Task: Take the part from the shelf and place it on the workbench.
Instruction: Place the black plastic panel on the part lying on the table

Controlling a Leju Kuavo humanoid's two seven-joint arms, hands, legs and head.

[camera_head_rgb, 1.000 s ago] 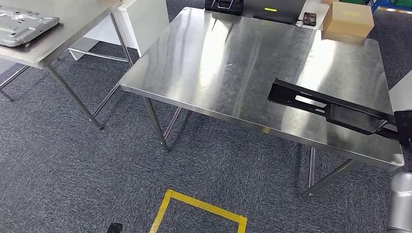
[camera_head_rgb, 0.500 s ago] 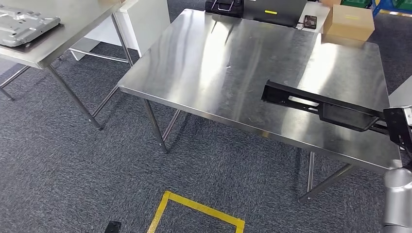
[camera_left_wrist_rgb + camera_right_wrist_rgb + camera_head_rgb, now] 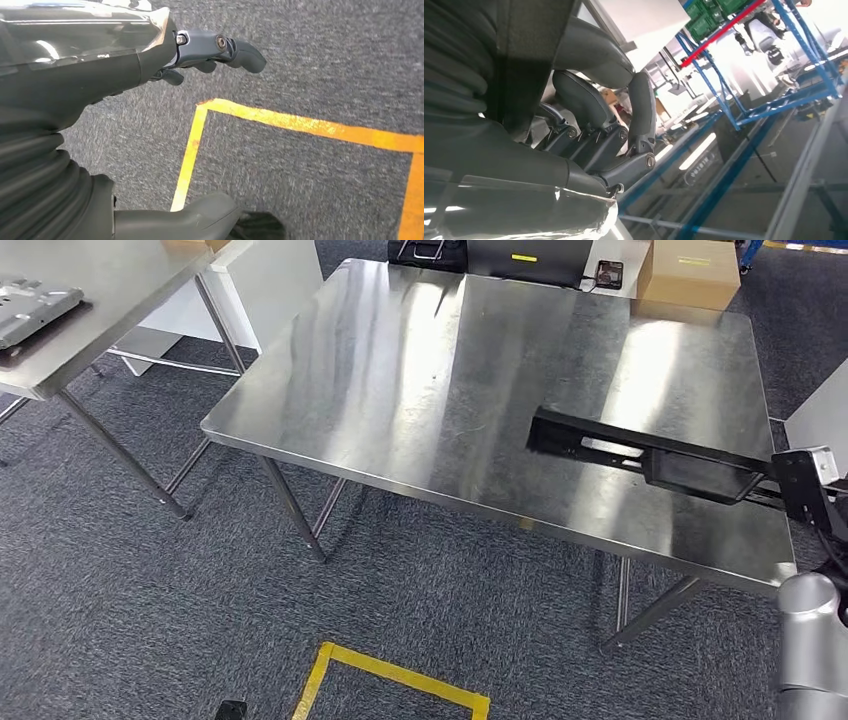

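— What's over on the left?
— A second steel table (image 3: pixel 95 310) with a grey metal plate (image 3: pixel 30 302) lying on it. Below, yellow tape (image 3: pixel 385 680) marks a corner on the grey carpet (image 3: pixel 150 600). The left hand (image 3: pixel 210 52) hangs over that carpet, its fingers (image 3: pixel 245 52) curled in loosely, holding nothing.
— And the middle?
— The bench (image 3: pixel 420 380) — a bare steel top, with a cardboard box (image 3: pixel 690 270) at its far right corner.
— Where's the part?
— The long black part (image 3: pixel 650 455) is held level over the bench's right side; whether it touches the top, I can't tell. The right hand (image 3: pixel 594 125) grips its right end, fingers (image 3: pixel 641 110) wrapped around it.
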